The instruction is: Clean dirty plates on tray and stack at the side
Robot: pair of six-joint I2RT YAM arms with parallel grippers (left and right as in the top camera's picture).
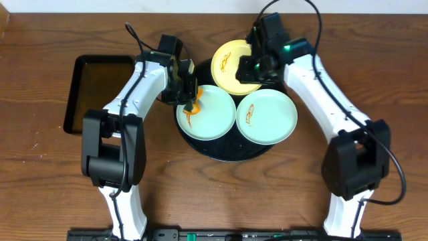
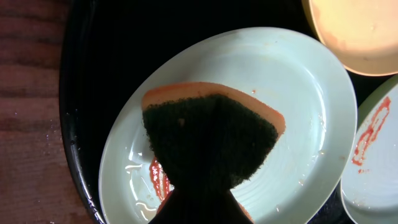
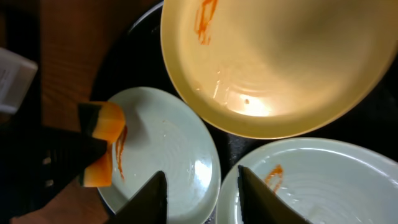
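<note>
The round black tray (image 1: 200, 144) holds three plates. The yellow plate (image 1: 231, 63) is at the back, smeared orange. A mint plate (image 1: 214, 117) is front left, with an orange smear. A second mint plate (image 1: 271, 120) is front right, also smeared. My left gripper (image 1: 192, 100) is shut on the orange-green sponge (image 2: 211, 134) and presses it on the left mint plate (image 2: 298, 93) beside its smear. My right gripper (image 1: 257, 69) is open and empty above the yellow plate's right edge (image 3: 280, 62), its fingers (image 3: 202, 193) behind the gap between the mint plates.
A rectangular black tray (image 1: 93, 87) lies at the left on the brown wooden table (image 1: 40, 174). Both arm bases stand at the front edge.
</note>
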